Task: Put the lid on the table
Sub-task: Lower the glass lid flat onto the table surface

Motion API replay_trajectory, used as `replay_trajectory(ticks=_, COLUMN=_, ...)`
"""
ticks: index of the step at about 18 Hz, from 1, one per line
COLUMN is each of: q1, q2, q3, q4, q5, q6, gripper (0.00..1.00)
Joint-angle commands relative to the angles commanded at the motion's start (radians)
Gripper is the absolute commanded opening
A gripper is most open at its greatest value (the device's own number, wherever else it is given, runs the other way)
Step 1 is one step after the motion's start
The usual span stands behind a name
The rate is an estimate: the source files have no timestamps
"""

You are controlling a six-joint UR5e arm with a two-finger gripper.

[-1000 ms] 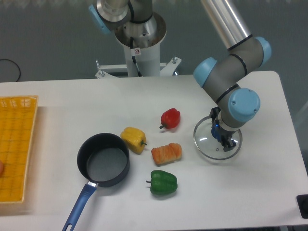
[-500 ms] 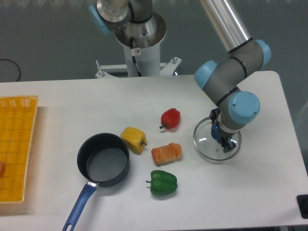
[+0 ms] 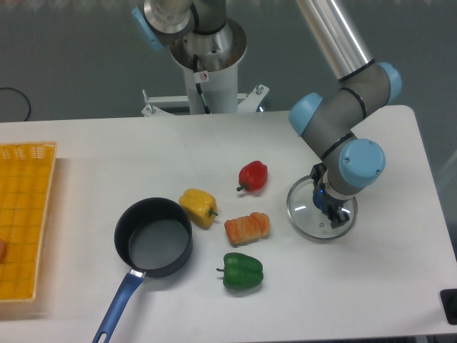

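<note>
Camera view: lid [image 3: 305, 208] just above table [image 3: 371, 286] (no legible writing); jaws' grip indiscernible.

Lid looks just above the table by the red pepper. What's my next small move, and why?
Probably keep hold and lower a little further: the round glass lid with the silver rim appears to hang just above the white table, apart from the red pepper.
</note>
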Motion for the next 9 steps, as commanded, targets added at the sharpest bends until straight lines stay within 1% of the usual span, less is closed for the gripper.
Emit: replay_trajectory(ticks=9, q1=0.000, q2=-0.008, q3=-0.002, q4=0.002, q5=-0.002, q6=-0.002, gripper=0.60)
